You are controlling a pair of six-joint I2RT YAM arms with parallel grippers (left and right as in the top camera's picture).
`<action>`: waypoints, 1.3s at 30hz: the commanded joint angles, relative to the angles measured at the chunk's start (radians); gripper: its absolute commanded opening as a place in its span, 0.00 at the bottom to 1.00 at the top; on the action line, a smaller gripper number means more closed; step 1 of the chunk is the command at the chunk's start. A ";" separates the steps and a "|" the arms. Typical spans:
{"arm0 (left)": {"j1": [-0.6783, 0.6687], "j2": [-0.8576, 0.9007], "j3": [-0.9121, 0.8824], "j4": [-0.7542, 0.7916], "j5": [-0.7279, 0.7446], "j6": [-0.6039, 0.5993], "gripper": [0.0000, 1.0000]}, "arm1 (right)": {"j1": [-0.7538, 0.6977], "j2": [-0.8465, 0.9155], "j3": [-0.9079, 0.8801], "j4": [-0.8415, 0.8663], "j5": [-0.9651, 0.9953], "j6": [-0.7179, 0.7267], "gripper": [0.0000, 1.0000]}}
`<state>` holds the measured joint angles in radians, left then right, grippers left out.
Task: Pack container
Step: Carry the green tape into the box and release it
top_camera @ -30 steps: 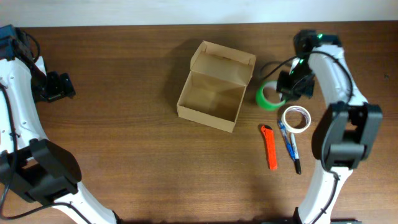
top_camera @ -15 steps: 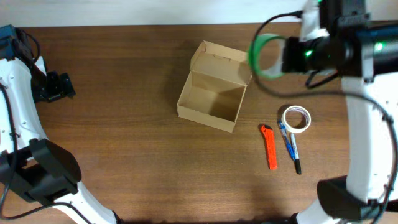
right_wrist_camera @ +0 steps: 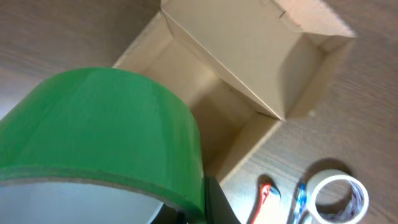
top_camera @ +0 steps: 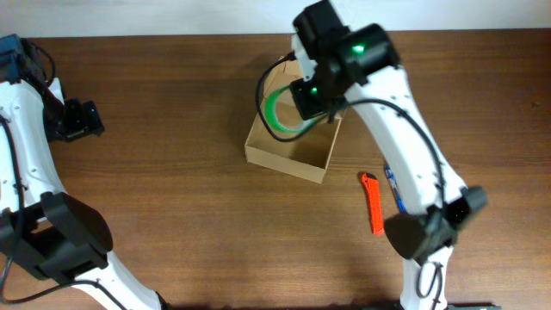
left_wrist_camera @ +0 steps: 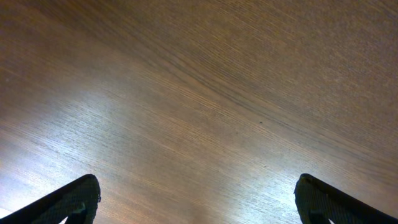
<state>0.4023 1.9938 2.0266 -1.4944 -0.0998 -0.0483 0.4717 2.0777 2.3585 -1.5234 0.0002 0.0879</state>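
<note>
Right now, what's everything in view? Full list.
box: 1, tan, mid-table, lid open
green tape: 1, green, held over box
white tape: 1, white, on table right of box
cutter: 1, orange, on table right of box
pen: 1, blue, between cutter and white tape
table: 1, brown wood
left gripper: 1, black, open, far left
right gripper: 1, black, shut on green tape

Prob. a robotics lab: white left arm [top_camera: 17, 146] & right arm [top_camera: 405, 120] at a wood table [top_camera: 172, 198], plain wall [top_camera: 172, 15] behind.
</note>
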 commanded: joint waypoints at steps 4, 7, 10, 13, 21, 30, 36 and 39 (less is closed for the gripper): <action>0.005 0.005 -0.007 0.003 0.014 0.012 1.00 | 0.005 0.156 0.001 0.040 0.035 -0.032 0.04; 0.005 0.005 -0.007 0.003 0.014 0.012 1.00 | 0.005 0.200 0.001 0.055 0.035 -0.032 0.04; 0.005 0.005 -0.007 0.003 0.014 0.012 1.00 | 0.004 0.231 0.001 0.071 0.035 -0.029 0.04; 0.005 0.005 -0.007 0.003 0.014 0.012 1.00 | 0.004 0.253 0.001 0.093 0.034 -0.029 0.04; 0.005 0.005 -0.007 0.003 0.014 0.012 1.00 | 0.004 0.304 0.001 0.135 0.034 -0.028 0.04; 0.005 0.005 -0.007 0.003 0.014 0.012 1.00 | 0.004 0.364 0.001 0.164 0.034 -0.021 0.04; 0.005 0.005 -0.007 0.003 0.014 0.012 1.00 | 0.004 0.387 0.000 0.189 0.034 -0.016 0.04; 0.005 0.005 -0.007 0.003 0.014 0.012 1.00 | 0.004 0.390 0.000 0.201 0.034 -0.008 0.04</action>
<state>0.4023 1.9938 2.0266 -1.4944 -0.1001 -0.0483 0.4721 2.4569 2.3543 -1.3342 0.0231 0.0673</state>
